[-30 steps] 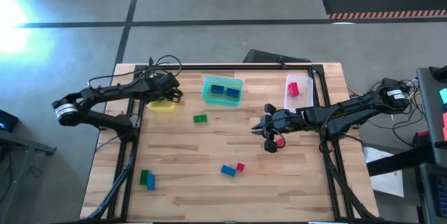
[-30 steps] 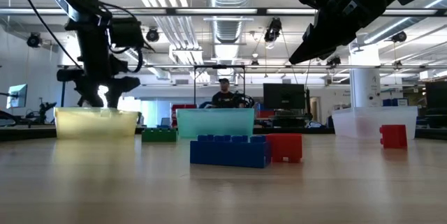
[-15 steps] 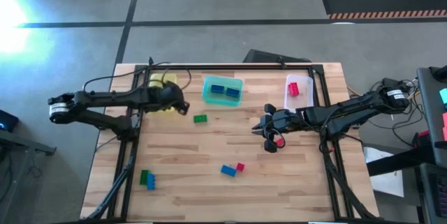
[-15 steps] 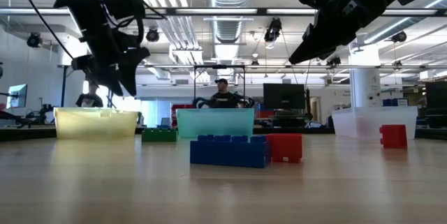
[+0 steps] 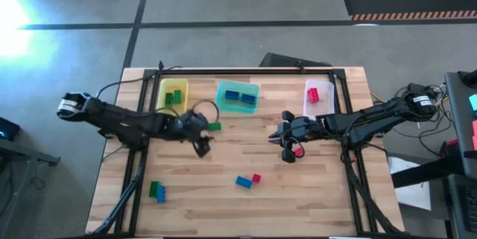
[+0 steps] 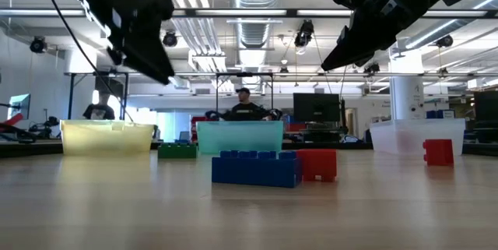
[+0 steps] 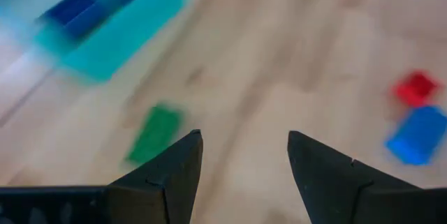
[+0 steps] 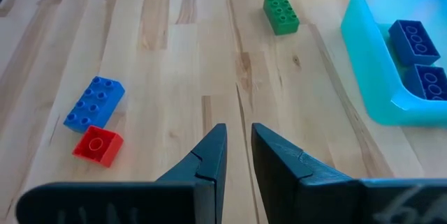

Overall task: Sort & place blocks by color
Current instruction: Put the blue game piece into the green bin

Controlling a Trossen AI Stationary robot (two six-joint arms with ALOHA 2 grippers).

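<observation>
At the far left near the table's front edge we see a green block [image 5: 153, 188] touching a blue block [image 5: 160, 194]. Behind them, the yellow bin [image 5: 173, 85] holds green pieces, perhaps two, though we cannot count them from above. The left gripper [image 5: 201, 147] hangs over the bare wood just in front of a lone green block [image 5: 214, 126], and its fingers [image 7: 169, 175] are about half open with nothing between them. Next comes the teal bin [image 5: 221, 102] with two blue blocks [image 8: 422, 60] inside. In the middle front, a blue block [image 5: 243, 182] lies against a small red block [image 5: 256, 178]. The right gripper [image 5: 288, 152] hovers right of centre, its fingers [image 8: 207, 158] nearly together and holding nothing, with a red block [image 5: 298, 150] just beside it. Farthest right, the clear bin [image 5: 308, 108] holds a red block [image 5: 314, 94].
</observation>
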